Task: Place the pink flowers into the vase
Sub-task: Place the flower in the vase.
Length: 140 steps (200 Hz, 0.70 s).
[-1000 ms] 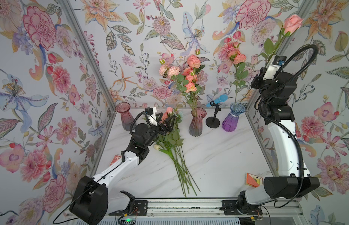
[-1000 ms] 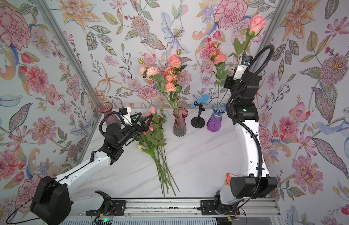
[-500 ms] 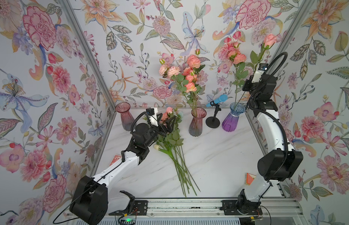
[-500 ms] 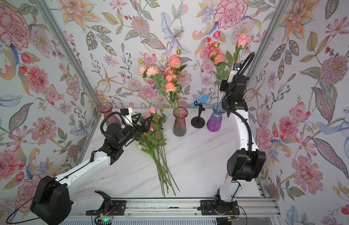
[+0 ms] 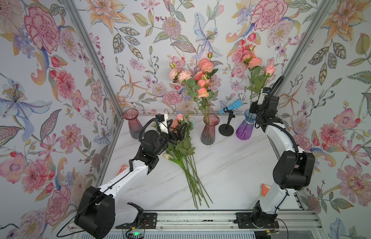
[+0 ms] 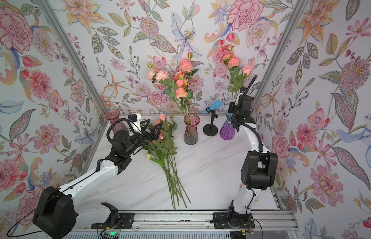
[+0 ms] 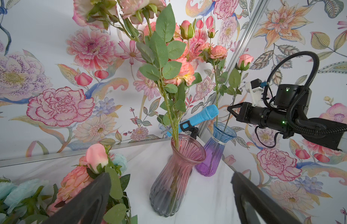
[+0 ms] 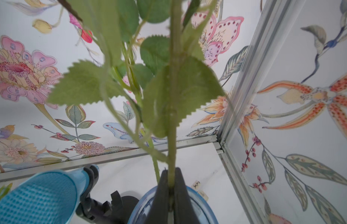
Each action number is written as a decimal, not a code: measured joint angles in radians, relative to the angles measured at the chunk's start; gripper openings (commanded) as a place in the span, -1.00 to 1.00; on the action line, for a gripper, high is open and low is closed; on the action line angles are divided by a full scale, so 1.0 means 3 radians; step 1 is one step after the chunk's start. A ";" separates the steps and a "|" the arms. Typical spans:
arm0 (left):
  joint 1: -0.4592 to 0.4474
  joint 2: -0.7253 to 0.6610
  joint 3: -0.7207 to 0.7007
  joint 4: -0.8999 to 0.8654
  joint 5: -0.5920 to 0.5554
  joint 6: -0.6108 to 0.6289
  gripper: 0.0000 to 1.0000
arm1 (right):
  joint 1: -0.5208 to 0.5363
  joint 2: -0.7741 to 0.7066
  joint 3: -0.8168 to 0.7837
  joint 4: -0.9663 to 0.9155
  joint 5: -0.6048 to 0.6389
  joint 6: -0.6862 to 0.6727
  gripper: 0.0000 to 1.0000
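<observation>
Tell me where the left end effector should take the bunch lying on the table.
Probably by the bare stems, from above, jaws across them: they lie flat and fan toward the front, while leaves and blooms crowd the far end by the open left end effector.

We look steeply down from above the front rail [image 5: 190,216] in both top views. Our left wrist camera faces two o'clock; the right sits close against a rose stem [image 8: 172,155]; both wrist views catch the blue microphone [image 7: 201,116].
</observation>
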 measured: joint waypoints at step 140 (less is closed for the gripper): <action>0.0000 -0.0003 -0.0001 -0.0001 0.0001 0.0014 1.00 | 0.0605 -0.0500 -0.0261 -0.0080 0.0327 -0.0100 0.99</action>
